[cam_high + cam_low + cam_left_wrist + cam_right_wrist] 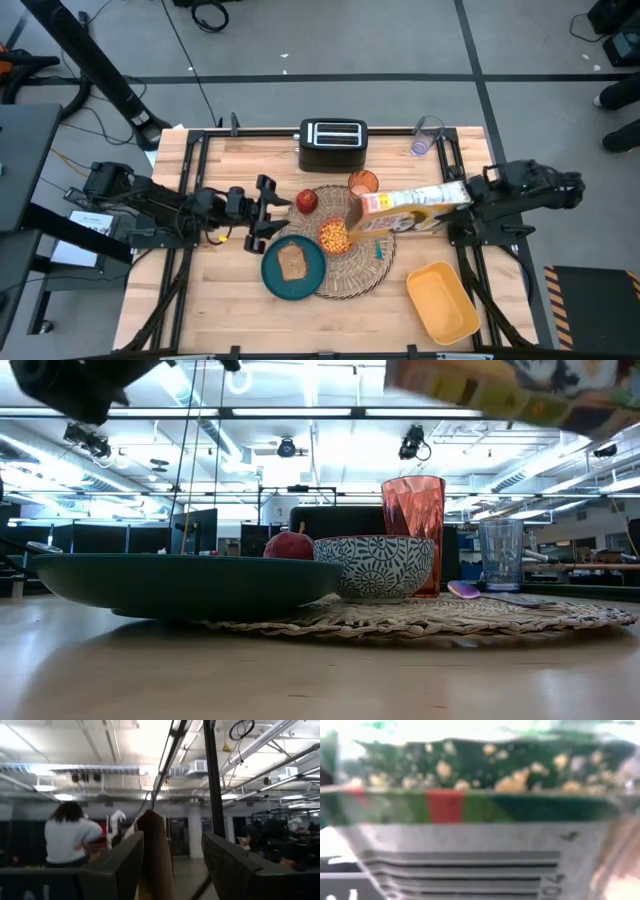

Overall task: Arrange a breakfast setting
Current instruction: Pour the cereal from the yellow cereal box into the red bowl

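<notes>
Pouring step in hand: right claw [462, 207] clamped on cereal box [410, 210], tipped over cereal-filled bowl [334, 236] on placemat [365, 272]. Left claw [272, 213] apart, empty, left of apple [306, 201]. Next: level box, withdraw right.

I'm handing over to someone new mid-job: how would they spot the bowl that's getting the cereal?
Start at the black toaster at the table's far edge, then come toward the near edge to the round woven placemat. The bowl sits on the mat's middle, right of the teal plate holding toast. It is patterned blue and white outside, holds orange cereal, and lies under the tilted cereal box.
</notes>
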